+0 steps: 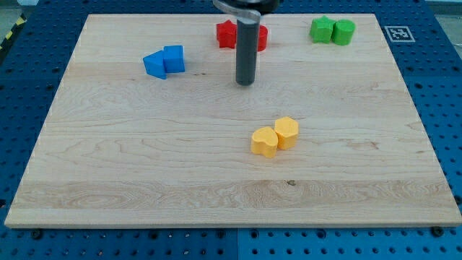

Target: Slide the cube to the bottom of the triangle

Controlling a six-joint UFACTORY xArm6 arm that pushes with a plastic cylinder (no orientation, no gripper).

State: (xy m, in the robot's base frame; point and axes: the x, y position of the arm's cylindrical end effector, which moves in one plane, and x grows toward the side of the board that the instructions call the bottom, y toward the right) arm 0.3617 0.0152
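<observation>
You see a pale wooden board (pixel 216 166) with visible grain lying on a blue perforated table (pixel 29 43); nothing here acts as a container, and all blocks rest directly on the wood. My tip (pixel 246 82), the end of a straight dark cylindrical rod, sits on the board, touching no block, below the two red blocks and right of the blue pair. It has no jaws, so nothing is clamped.

The blue cube (pixel 174 58) stands near the view's top left, touching the blue triangle (pixel 154 65) on its left side. Two red blocks (pixel 227 34) lie at the top centre, partly hidden behind the rod; they are a star on the left and a cylinder on the right. At the top right, a green star-like block (pixel 322 29) touches a green cylinder (pixel 343 32). Near the centre, a yellow heart (pixel 264 141) touches a yellow hexagon (pixel 286 132).
</observation>
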